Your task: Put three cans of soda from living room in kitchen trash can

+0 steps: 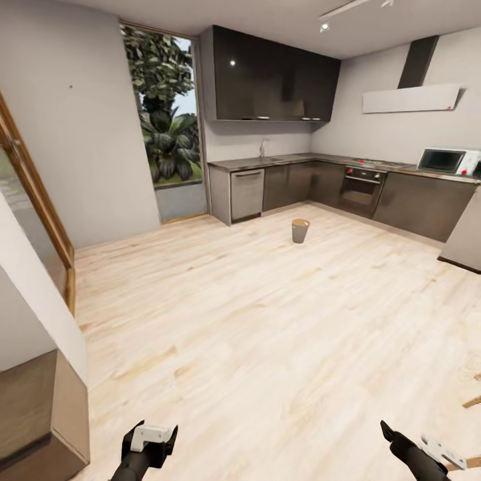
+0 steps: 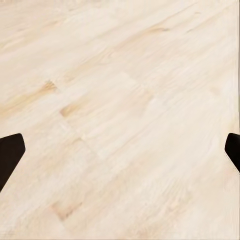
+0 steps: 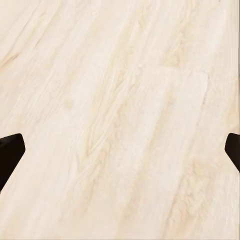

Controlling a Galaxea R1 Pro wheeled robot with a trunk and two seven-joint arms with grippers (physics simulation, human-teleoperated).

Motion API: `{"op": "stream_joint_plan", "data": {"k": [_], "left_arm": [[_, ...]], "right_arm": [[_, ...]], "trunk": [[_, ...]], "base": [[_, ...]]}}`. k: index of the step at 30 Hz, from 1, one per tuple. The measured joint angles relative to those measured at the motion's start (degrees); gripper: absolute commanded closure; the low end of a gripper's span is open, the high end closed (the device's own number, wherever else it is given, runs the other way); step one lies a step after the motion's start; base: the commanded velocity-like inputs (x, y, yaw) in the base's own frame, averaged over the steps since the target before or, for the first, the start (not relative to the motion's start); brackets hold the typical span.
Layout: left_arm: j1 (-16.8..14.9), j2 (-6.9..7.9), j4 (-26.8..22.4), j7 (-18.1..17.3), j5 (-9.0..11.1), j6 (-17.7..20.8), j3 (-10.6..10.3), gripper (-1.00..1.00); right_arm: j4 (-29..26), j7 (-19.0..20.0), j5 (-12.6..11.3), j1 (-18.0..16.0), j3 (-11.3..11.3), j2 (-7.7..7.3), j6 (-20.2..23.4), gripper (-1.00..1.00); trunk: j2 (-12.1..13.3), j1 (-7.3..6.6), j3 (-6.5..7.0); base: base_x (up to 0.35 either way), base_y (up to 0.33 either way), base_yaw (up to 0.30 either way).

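Facing the kitchen, with the small round tan trash can (image 1: 300,230) standing alone on the pale wood-plank floor (image 1: 267,321), short of the dark grey cabinet run under its dark countertop (image 1: 287,160). Well short of the trash can and off to its left, left tool (image 1: 149,441) hanging low, spread wide and empty, as its wrist view confirms (image 2: 120,150). Off to the can's right, right tool (image 1: 417,444) equally released, nothing between its fingers (image 3: 120,150). No orange cans here. Probably best to turn back for the living room, keeping both arms tucked low and clear of the wooden door frame (image 1: 37,194) far left of the can.
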Motion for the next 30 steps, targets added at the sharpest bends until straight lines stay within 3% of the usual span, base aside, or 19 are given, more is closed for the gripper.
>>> {"op": "stream_joint_plan", "data": {"k": [18, 30], "left_arm": [[0.0, 0.0, -0.01, 0.0, 0.0, 0.0, -0.07, -1.0], [0.0, 0.0, -0.01, 0.0, 0.0, 0.0, -0.08, -1.0]], "right_arm": [[0.01, 0.0, 0.04, 0.0, 0.0, -0.01, -0.03, -1.0], [-0.02, 0.0, 0.05, 0.0, 0.0, 0.07, -0.01, -1.0]], "trunk": [[0.0, 0.0, 0.0], [0.0, 0.0, 0.0]], "base": [[0.319, -0.064, -0.244], [0.322, -0.006, -0.056]]}}
